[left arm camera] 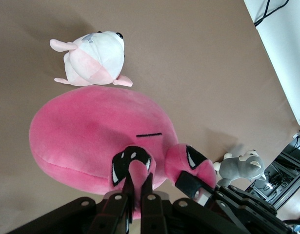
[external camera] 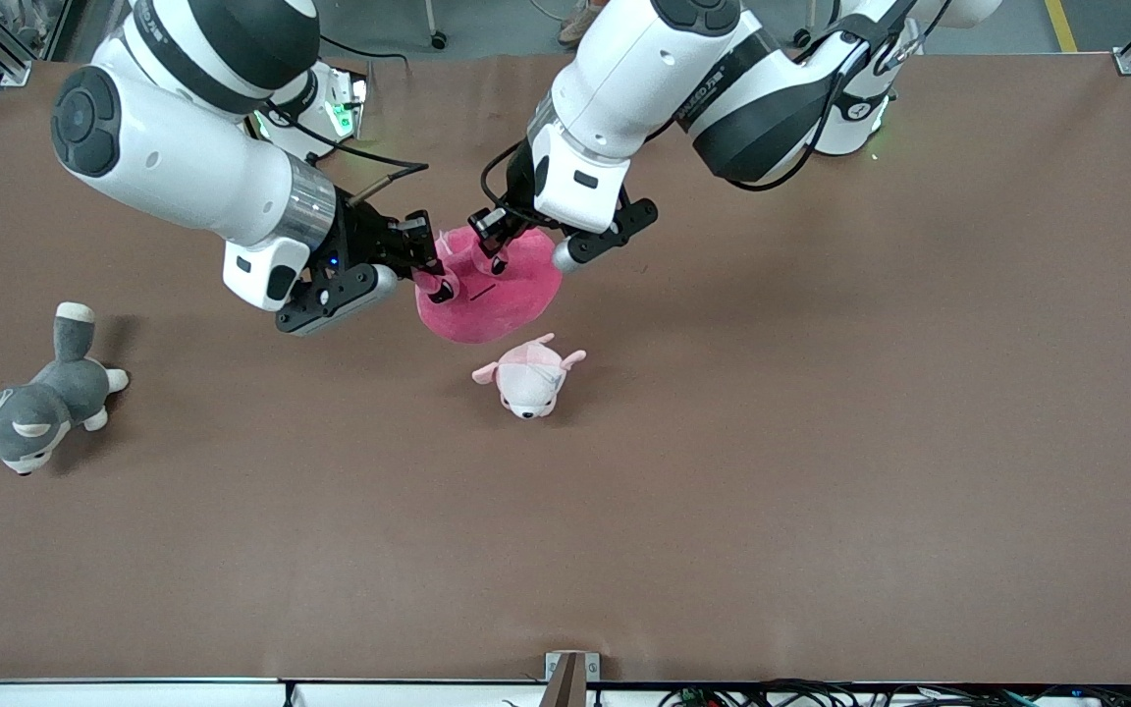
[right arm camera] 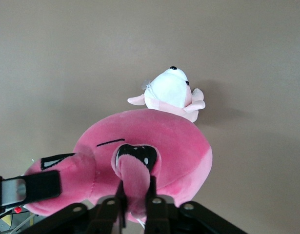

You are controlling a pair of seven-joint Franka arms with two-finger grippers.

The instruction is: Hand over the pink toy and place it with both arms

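The pink toy (external camera: 502,295) hangs in the air over the middle of the table, held by both grippers. My left gripper (external camera: 495,257) is shut on one small flap beside a black eye, seen in the left wrist view (left arm camera: 138,183) with the toy's body (left arm camera: 91,136) below it. My right gripper (external camera: 433,280) is shut on the other flap, seen in the right wrist view (right arm camera: 135,187) with the toy (right arm camera: 174,146). Each wrist view also shows the other arm's finger on the second flap.
A small pale pink-and-white plush animal (external camera: 529,378) lies on the brown table just nearer the camera than the toy; it also shows in both wrist views (left arm camera: 93,58) (right arm camera: 171,92). A grey-and-white plush dog (external camera: 30,412) lies toward the right arm's end.
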